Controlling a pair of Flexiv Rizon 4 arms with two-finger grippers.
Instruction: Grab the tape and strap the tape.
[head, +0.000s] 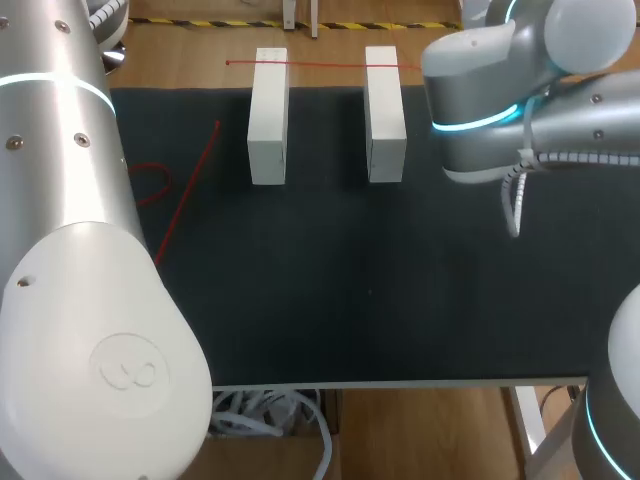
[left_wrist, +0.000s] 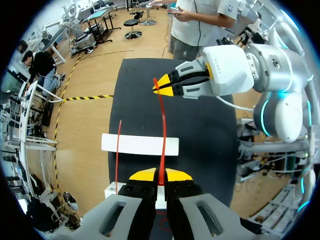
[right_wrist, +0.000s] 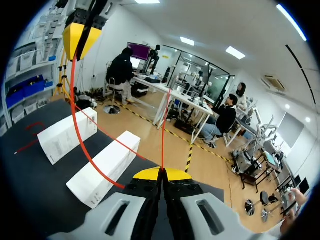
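Black mat (head: 350, 290), two white blocks (head: 268, 120) (head: 385, 120), several red tapes (head: 325, 66), two grippers (left_wrist: 160, 174) (right_wrist: 161, 172) clamping one

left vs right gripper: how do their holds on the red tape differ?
Left gripper is by the left block; right gripper is clear of the right block, over bare mat. Past the left gripper a long loose tail of red tape lies on the mat; at the right gripper only a short end shows. Shared: both are shut on the tape, which runs straight between them.

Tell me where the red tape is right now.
In the head view one red tape stretches over the far ends of both white blocks, held by neither gripper.
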